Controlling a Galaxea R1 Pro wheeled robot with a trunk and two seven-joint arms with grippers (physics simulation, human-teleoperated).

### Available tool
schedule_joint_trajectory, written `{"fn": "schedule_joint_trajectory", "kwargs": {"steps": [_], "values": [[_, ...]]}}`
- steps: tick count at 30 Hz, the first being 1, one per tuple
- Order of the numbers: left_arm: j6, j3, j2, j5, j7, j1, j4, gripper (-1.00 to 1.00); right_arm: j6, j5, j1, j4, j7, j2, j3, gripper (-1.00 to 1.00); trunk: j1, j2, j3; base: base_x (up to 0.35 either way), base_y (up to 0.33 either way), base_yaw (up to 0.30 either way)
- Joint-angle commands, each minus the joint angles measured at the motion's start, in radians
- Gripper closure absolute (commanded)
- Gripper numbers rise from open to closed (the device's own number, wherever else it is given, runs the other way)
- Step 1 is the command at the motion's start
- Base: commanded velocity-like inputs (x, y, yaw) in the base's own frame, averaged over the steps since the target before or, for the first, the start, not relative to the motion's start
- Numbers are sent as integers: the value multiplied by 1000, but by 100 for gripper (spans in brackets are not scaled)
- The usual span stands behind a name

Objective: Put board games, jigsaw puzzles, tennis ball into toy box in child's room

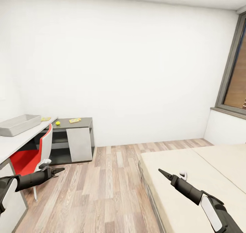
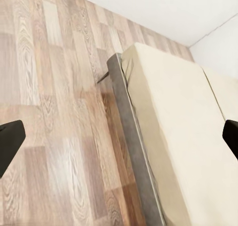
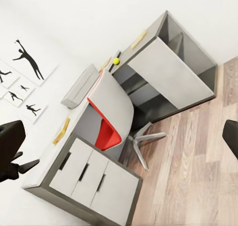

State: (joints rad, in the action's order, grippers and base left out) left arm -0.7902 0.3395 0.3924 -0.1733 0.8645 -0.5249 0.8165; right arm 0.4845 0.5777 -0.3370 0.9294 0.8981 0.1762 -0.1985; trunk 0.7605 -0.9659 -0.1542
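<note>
The light-grey toy box sits on the table at the left wall. The tennis ball rests on the table's lower dark-grey section. Three flat yellow toys lie on the table, too small to tell jigsaw puzzle from board game. The beige bed is at the right; the board games on it are out of view. My left gripper and right gripper hang open and empty over the floor and the bed's corner.
A red and white swivel chair stands tucked at the table. White drawers close the table's near end. Wood-plank floor runs between table and bed. A window is at the right, and silhouette pictures hang above the table.
</note>
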Motion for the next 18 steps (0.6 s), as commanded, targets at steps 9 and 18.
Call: {"fn": "schedule_joint_trajectory", "kwargs": {"steps": [9,18], "values": [[-5,1,-1,-1,2,-1,0,-100,7,7,0,0,1,0,1,-100,0,-1,-2,-32,-28,168],[-5,1,0,-1,2,-1,0,-100,5,7,0,0,1,0,3,-100,0,-1,-2,-27,-104,121]]}}
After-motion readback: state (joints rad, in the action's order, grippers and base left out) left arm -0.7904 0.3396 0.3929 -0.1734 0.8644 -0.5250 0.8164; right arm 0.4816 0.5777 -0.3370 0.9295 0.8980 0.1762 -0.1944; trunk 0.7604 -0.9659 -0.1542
